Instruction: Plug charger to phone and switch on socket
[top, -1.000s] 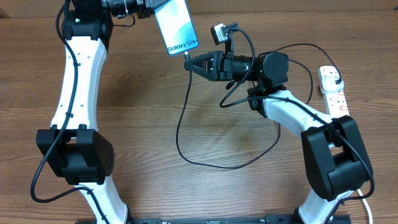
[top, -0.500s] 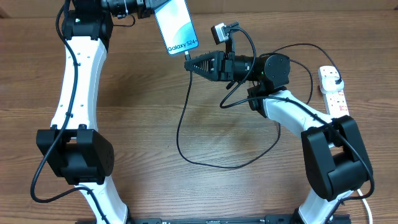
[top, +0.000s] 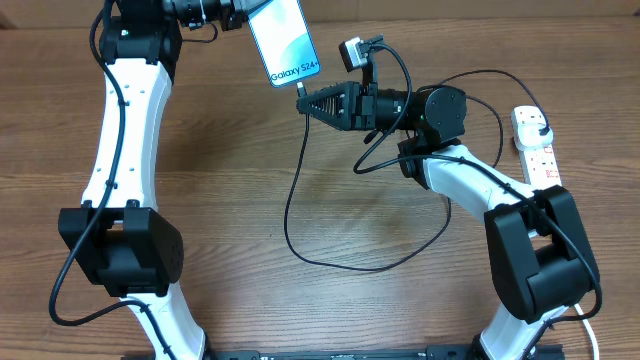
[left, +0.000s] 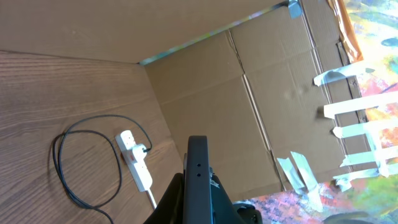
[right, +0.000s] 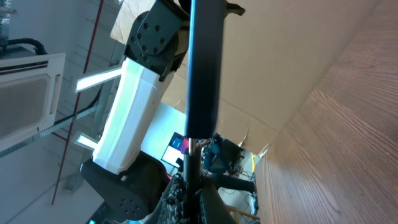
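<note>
Up top, the left gripper (top: 238, 12) is clamped tight on the phone (top: 283, 40), holding it off the table (top: 230, 180) near the far edge, screen facing the overhead cam. The screen is lit light blue and reads "Galaxy S24" along its btm end, w/ one more character after it too small to be sure of. In the left wrist view the phone shows only as a dark edge-on bar rising between the fingers.

The right gripper (top: 306, 101) comes in from the right, jaws closed on the connector end of the charger (top: 288, 200), tip right at the phone's btm edge. The right wrist view shows the thin tip meeting that edge in line w/ it; can't tell if it's fully seated. From there the black cable drops toward the near side, loops wide across the table and runs back up behind the right arm to the white plug (top: 541, 127).

That plug sits in the socket (top: 538, 158), lying flat at the table's right edge, well apart from the phone. It's a white strip w/ red marks, too small to read; switch pos. can't be told.
</note>
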